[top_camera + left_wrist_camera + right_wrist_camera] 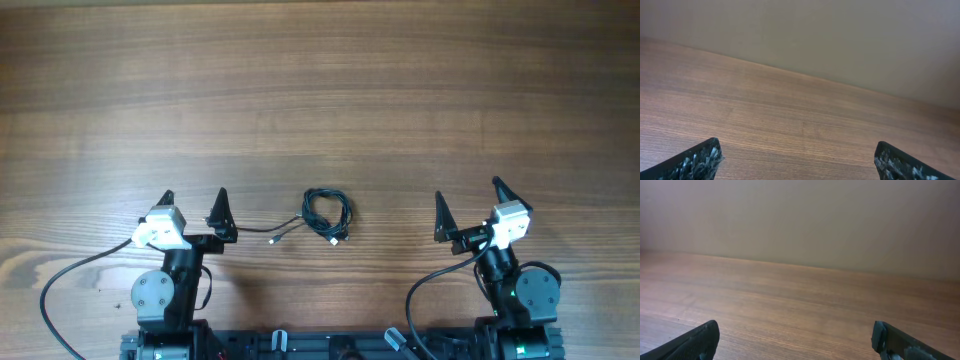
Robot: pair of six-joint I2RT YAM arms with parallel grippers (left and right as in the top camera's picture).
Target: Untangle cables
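One cable coil (327,217) lies right of left gripper (194,193).

I was running what looked like a robotics lab bench: a wood-grain counter (320,90), a left arm (165,290) and a right arm (520,285) mounted on a black frame (340,347) at 6 o'clock, and a plain beige wall (800,215) beyond the counter's 12 o'clock edge.

Soft even light, faint shadows, sharp overhead
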